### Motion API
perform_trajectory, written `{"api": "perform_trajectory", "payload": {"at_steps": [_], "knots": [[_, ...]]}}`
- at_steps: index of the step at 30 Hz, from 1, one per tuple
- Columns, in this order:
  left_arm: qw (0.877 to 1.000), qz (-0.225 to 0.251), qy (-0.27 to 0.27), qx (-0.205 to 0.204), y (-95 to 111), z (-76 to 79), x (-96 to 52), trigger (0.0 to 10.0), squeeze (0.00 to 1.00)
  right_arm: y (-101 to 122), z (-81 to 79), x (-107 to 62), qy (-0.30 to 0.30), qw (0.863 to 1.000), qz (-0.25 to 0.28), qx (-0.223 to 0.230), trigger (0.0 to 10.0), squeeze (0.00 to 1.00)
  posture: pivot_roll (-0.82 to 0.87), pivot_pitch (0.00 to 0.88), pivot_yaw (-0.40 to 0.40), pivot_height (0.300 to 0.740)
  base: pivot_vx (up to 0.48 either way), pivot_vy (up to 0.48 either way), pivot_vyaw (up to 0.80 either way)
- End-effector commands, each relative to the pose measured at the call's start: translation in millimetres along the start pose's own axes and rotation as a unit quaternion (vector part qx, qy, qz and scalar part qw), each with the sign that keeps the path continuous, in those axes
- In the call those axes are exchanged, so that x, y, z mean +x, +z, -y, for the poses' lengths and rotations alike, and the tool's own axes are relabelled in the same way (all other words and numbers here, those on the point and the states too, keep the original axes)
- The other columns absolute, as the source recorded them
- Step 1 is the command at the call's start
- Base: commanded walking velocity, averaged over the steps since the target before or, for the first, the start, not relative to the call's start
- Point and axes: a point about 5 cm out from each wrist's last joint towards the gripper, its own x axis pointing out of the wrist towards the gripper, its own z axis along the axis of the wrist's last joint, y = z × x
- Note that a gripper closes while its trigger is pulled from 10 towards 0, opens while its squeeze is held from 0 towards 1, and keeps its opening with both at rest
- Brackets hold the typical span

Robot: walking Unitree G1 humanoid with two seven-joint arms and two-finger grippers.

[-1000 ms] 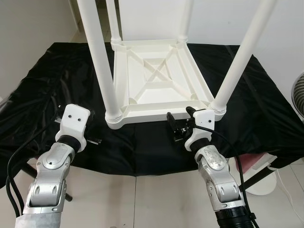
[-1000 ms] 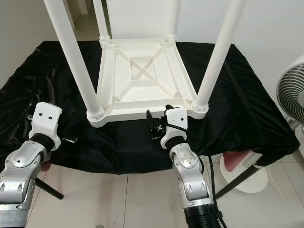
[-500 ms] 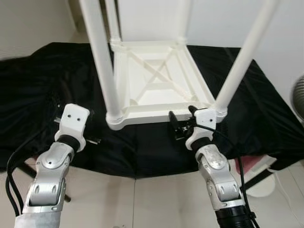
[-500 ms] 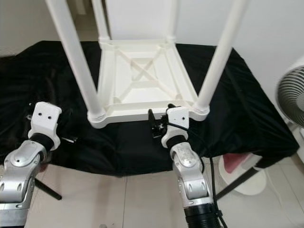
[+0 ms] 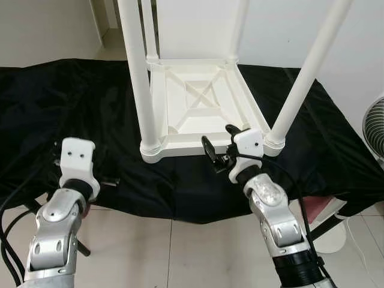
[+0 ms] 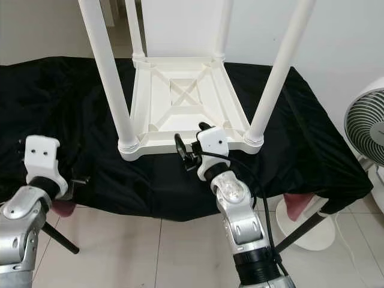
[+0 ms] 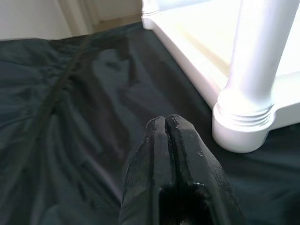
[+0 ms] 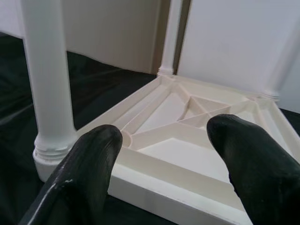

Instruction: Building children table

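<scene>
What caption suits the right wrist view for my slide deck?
Right hand, fingers open, faces the near edge of an upside-down white table standing on black cloth.

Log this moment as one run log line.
white plastic children's table upside down on black cloth, four legs fitted | right claw open at near rim | left claw shut, empty, near corner leg

A big black cloth (image 5: 84,108) covers the worktop and hangs over its edge. The floor (image 5: 168,252) has pale shiny tiles. The wall (image 5: 276,30) behind is white. A white fan (image 6: 367,129) stands at the right side. A doorway (image 5: 111,24) shows far back.
</scene>
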Motion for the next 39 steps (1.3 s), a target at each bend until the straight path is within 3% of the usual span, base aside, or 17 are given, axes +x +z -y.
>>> {"api": "perform_trajectory", "payload": {"at_steps": [1, 4, 7, 8, 11, 14, 15, 16, 17, 18, 19, 20, 22, 23, 24, 34, 39], "knots": [[0.999, 0.005, -0.001, 0.036, 1, 12.1, -1.8, 10.0, 0.00, -2, 3.4, 8.1, 0.052, 0.997, -0.025, -0.042, 10.0, 0.00, -0.04, 0.056, -0.014, 0.740, 0.000, 0.000, 0.00], [0.998, 0.011, -0.016, 0.055, 3, 21.6, -1.9, 10.0, 0.00, -4, 10.5, 15.5, 0.116, 0.985, -0.047, -0.120, 10.0, 0.00, -0.04, 0.061, -0.023, 0.740, 0.000, 0.000, 0.00], [0.998, 0.017, -0.018, 0.061, 7, 20.7, -1.4, 10.0, 0.00, -5, 14.2, 19.4, 0.141, 0.978, -0.061, -0.138, 10.0, 0.00, -0.05, 0.070, -0.027, 0.740, 0.000, 0.000, 0.00], [0.997, 0.032, -0.016, 0.074, 18, 14.9, -0.6, 10.0, 0.00, -8, 23.9, 30.8, 0.171, 0.966, -0.088, -0.171, 10.0, 0.00, -0.05, 0.083, -0.032, 0.740, 0.000, 0.000, 0.00], [0.996, 0.043, -0.010, 0.080, 26, 9.0, 0.6, 10.0, 0.00, -10, 31.8, 41.6, 0.189, 0.956, -0.111, -0.197, 10.0, 0.00, -0.04, 0.095, -0.029, 0.740, 0.000, 0.000, 0.00], [0.995, 0.047, -0.006, 0.086, 31, 4.5, 1.7, 10.0, 0.00, -11, 29.7, 48.6, 0.236, 0.938, -0.116, -0.224, 10.0, 0.00, -0.03, 0.096, -0.021, 0.740, 0.000, 0.000, 0.00], [0.995, 0.048, -0.004, 0.090, 32, 3.2, 1.3, 10.0, 0.00, -14, 26.0, 50.9, 0.271, 0.923, -0.124, -0.243, 10.0, 0.20, -0.02, 0.101, -0.016, 0.740, 0.000, 0.000, 0.00], [0.995, 0.048, -0.004, 0.090, 32, 3.2, 1.3, 10.0, 0.00, -14, 26.0, 50.9, 0.271, 0.923, -0.124, -0.243, 10.0, 0.20, -0.02, 0.101, -0.016, 0.740, 0.000, 0.000, 0.00], [0.994, 0.047, -0.003, 0.095, 32, 2.1, 1.0, 10.0, 0.00, -17, 22.8, 53.5, 0.297, 0.909, -0.135, -0.260, 10.0, 0.79, -0.01, 0.102, -0.022, 0.740, 0.000, 0.000, 0.00], [0.994, 0.047, -0.003, 0.095, 32, 2.1, 1.0, 10.0, 0.00, -17, 22.8, 53.5, 0.297, 0.909, -0.135, -0.260, 10.0, 0.79, -0.01, 0.102, -0.022, 0.740, 0.000, 0.000, 0.00], [0.994, 0.047, -0.002, 0.097, 32, 2.1, 0.2, 10.0, 0.00, -19, 20.7, 55.6, 0.315, 0.897, -0.146, -0.275, 10.0, 1.00, -0.01, 0.102, -0.022, 0.740, 0.000, 0.000, 0.00], [0.994, 0.047, -0.002, 0.097, 32, 2.1, 0.2, 10.0, 0.00, -19, 20.7, 55.6, 0.315, 0.897, -0.146, -0.275, 10.0, 1.00, -0.01, 0.102, -0.022, 0.740, 0.000, 0.000, 0.00], [0.994, 0.043, 0.007, 0.096, 32, 1.9, -4.9, 10.0, 0.00, -19, 10.0, 64.3, 0.362, 0.864, -0.158, -0.312, 10.0, 1.00, 0.01, 0.111, -0.023, 0.740, 0.000, 0.000, 0.00], [0.994, 0.043, 0.007, 0.096, 32, 1.9, -4.9, 10.0, 0.00, -19, 10.0, 64.3, 0.362, 0.864, -0.158, -0.312, 10.0, 1.00, 0.01, 0.111, -0.023, 0.740, 0.000, 0.000, 0.00], [0.994, 0.042, 0.009, 0.097, 32, 2.6, -7.2, 10.0, 0.00, -19, 5.9, 66.2, 0.390, 0.842, -0.165, -0.335, 10.0, 0.00, 0.01, 0.118, -0.030, 0.740, 0.000, 0.000, 0.00], [0.993, 0.039, 0.010, 0.110, 35, 2.5, -17.9, 10.0, 0.00, -25, -3.7, 86.9, 0.385, 0.829, -0.206, -0.349, 10.0, 0.00, 0.04, 0.121, -0.030, 0.740, 0.000, 0.000, 0.00], [0.993, 0.036, 0.010, 0.115, 37, 1.2, -21.6, 10.0, 0.00, -25, -5.4, 91.5, 0.388, 0.836, -0.219, -0.321, 10.0, 0.00, 0.04, 0.141, -0.033, 0.740, 0.000, 0.000, 0.00]]}}
